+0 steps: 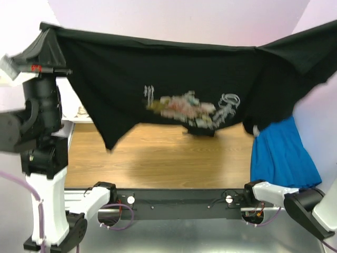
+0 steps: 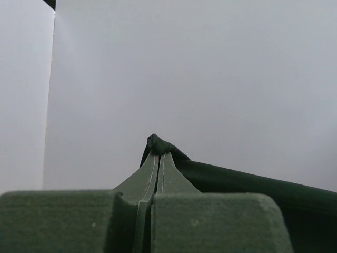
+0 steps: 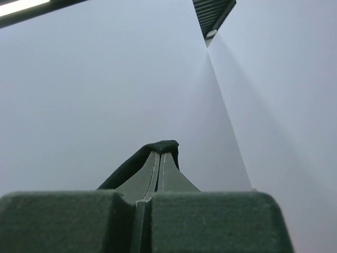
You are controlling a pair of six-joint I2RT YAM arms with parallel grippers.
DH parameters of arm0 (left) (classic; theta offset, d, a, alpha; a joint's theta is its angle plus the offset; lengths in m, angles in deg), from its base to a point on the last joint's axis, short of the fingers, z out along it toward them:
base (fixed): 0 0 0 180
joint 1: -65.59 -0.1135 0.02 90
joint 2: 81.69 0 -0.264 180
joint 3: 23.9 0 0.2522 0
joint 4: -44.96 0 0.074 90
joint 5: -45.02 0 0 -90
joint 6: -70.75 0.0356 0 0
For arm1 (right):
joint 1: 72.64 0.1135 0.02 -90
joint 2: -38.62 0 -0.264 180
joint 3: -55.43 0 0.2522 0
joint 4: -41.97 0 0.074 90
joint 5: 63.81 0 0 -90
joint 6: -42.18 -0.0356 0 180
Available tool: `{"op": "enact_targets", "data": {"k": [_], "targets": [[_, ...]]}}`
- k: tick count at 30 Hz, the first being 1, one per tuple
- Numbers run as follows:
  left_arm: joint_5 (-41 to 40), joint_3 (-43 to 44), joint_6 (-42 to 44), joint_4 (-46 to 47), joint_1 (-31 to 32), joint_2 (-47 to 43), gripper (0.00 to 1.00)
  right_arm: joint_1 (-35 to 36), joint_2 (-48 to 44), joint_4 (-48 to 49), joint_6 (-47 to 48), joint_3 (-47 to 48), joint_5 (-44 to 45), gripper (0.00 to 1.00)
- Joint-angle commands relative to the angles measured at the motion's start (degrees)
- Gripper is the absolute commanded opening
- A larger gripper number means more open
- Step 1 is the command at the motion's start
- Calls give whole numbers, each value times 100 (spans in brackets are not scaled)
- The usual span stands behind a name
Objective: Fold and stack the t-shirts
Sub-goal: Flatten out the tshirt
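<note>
Pale walls behind, a wood table (image 1: 158, 166) below. The black shirt (image 1: 158, 68) hangs spread in the air, well above the table, between the left claw (image 2: 158, 156) and right claw (image 3: 160, 154), each clenched on a top corner. Light, limp cloth, likely to sag midway; hems or shoulders look the best hold

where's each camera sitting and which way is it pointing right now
Top external: above and behind the arms, facing forward over the wooden table; shows both bases, the raised left arm, the black t-shirt stretched across, a blue cloth at right.
Left wrist: on the left wrist, aimed up at bare white walls; its jaws shut on a pinch of shirt.
Right wrist: on the right wrist, aimed up at walls and a dark slatted panel; jaws shut on shirt.
Shared: all three show the black t-shirt.
</note>
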Motion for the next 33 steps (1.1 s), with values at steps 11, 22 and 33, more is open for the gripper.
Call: {"op": "enact_targets", "data": {"k": [11,22,33], "targets": [[-701,1040,79,-36,-36,2786,0,-12,2576,801,875,555,519,1],[-491,2375,70,-308,-62,3675,0,-3,2613,889,1015,740,589,1],[-324,1481,237,-528,-62,2210,0,-12,647,872,726,-621,317,1]]}}
